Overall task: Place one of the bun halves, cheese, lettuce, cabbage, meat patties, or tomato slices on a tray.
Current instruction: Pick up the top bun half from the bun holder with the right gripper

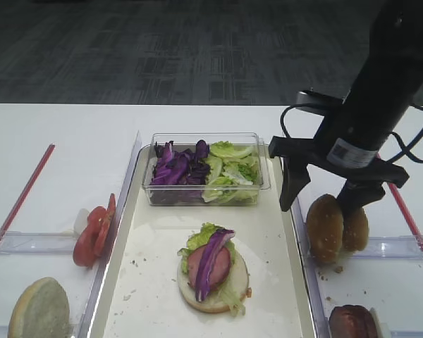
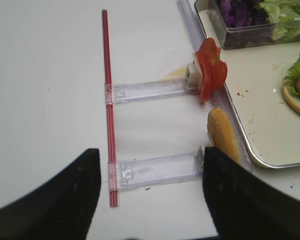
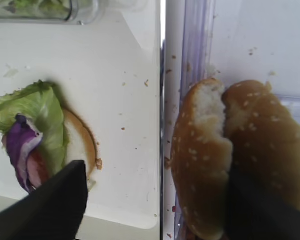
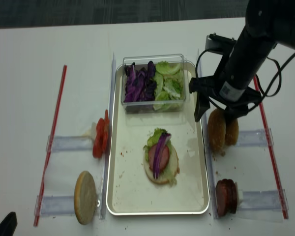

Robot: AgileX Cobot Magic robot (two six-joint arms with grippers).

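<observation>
White tabletop surrounds the work area, with dark carpet beyond it, and the tray (image 1: pixel 296 282) lies at the centre carrying a half-built burger and a clear box (image 1: pixel 206 199) of cabbage (image 1: pixel 175 169) and lettuce (image 1: pixel 229 172). You will find the right gripper (image 1: pixel 323 197) lowered over the tray's right rim with its jaws spread wide and nothing clamped: the wrist view shows one finger hanging over the tray liner and the other finger at the gap between the sesame bun halves (image 3: pixel 240 155), so the nearer bun stands between the fingers together with the tray rim. Note that two bun halves lean against each other on edge in the clear holder (image 1: pixel 402 246); closing from this stance will likely pinch the rim along with the bun, or squeeze only the torn nearer half and tip its neighbour over. Shift the gripper toward the holder side before closing so that the tray-side finger clears the rim. Relative to the gripper, the burger base (image 1: pixel 213 271) lies toward the tray-side finger and beyond it, and a meat patty (image 1: pixel 352 322) stands in the next holder on the bun side. Your left gripper (image 2: pixel 150 192) hangs partly open over bare table, well apart from the tomato slices (image 2: pixel 211 70).
</observation>
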